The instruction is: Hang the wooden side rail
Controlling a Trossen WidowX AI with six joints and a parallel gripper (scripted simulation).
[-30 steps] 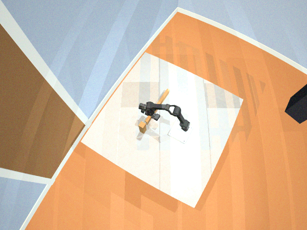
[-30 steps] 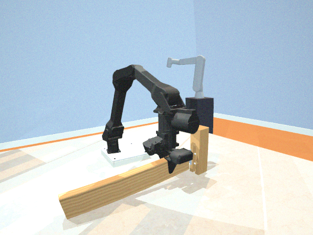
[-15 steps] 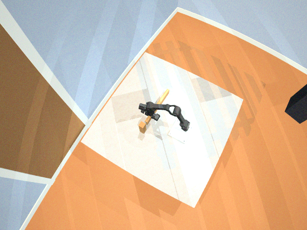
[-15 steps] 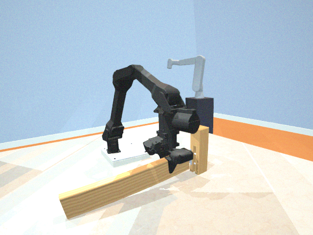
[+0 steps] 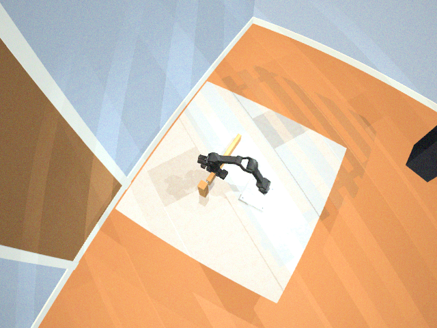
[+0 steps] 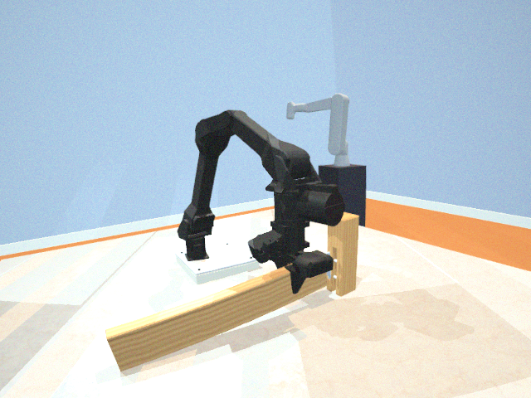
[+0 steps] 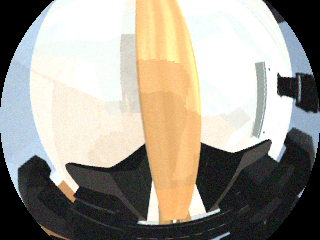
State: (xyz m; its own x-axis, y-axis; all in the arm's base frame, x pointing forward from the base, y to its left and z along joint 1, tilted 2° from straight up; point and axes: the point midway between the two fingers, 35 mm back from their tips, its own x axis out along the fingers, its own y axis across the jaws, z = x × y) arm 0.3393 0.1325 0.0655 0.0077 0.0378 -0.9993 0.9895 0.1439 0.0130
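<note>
The wooden side rail (image 5: 233, 145) (image 6: 206, 310) (image 7: 167, 100) slopes, its far end down on the table and its hook end raised close to the headboard post. The post (image 5: 203, 188) (image 6: 348, 252) stands upright, with two light pins (image 6: 335, 260) showing in its slot. A pale sliver of the hook metal (image 6: 329, 274) shows between rail end and slot; the gripper hides most of it. I cannot tell whether the hooks sit on the pins. My gripper (image 5: 215, 168) (image 6: 288, 274) (image 7: 172, 175) is shut on the rail near its hook end, one finger on each side.
The arm's white base plate (image 5: 251, 200) (image 6: 222, 268) (image 7: 267, 100) lies beside the rail. A dark pedestal (image 5: 425, 158) (image 6: 343, 188) with a grey arm (image 6: 338, 123) stands in the background, behind the post in the exterior view. The gripper body hangs right beside the post.
</note>
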